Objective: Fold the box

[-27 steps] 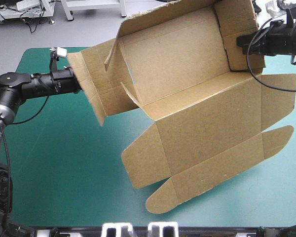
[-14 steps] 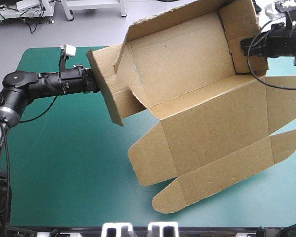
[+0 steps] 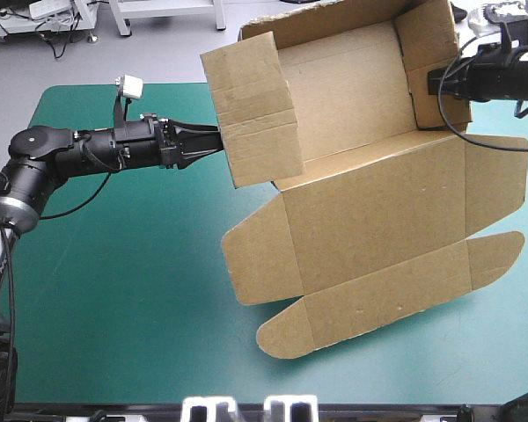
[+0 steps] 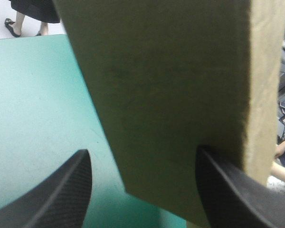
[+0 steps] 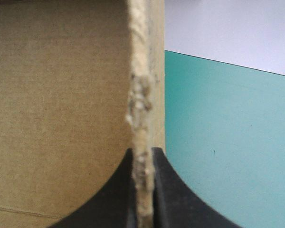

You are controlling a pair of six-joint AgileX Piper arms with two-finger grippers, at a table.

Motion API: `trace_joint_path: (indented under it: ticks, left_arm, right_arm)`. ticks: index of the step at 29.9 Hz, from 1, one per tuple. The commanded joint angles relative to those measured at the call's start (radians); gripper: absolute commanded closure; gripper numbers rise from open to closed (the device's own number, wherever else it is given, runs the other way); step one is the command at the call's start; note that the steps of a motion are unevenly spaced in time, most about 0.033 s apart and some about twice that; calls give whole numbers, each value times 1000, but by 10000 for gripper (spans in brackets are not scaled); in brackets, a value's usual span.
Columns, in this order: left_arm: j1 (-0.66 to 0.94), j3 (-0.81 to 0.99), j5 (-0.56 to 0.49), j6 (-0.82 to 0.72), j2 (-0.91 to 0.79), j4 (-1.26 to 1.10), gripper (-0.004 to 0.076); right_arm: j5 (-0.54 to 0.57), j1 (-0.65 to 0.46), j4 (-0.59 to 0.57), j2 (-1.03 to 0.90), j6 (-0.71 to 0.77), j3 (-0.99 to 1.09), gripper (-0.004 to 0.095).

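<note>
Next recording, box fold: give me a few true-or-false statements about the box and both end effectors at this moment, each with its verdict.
1. The right end effector is shut on a wall edge of the box. True.
2. The left end effector is shut in a pointed arch. False: its fingers stand apart, at the box's raised left end wall.
3. The whole box lies as a flat sheet on the table. False: its walls are raised at the far side.
4. The lid is spread open toward the table's near edge. True.
</note>
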Motion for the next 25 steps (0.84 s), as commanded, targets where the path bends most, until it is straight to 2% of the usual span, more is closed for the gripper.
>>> trace_joint_path:
  ticks: [1,15,21,25]
  left_arm:
    - [-7,-28,95,-7,-40,-135,243]
    - [-7,-28,83,-18,-40,-118,228]
    - [-7,-28,-44,-75,-40,-14,228]
    - [-7,-28,-122,-97,-40,13,229]
  right_arm:
    - [-103,51,10,-37,39,-27,931]
    - [-235,276,-266,-22,219,-27,931]
    - [-257,355,-446,-22,329,-27,931]
    - [-275,392,-504,-22,384,-27,931]
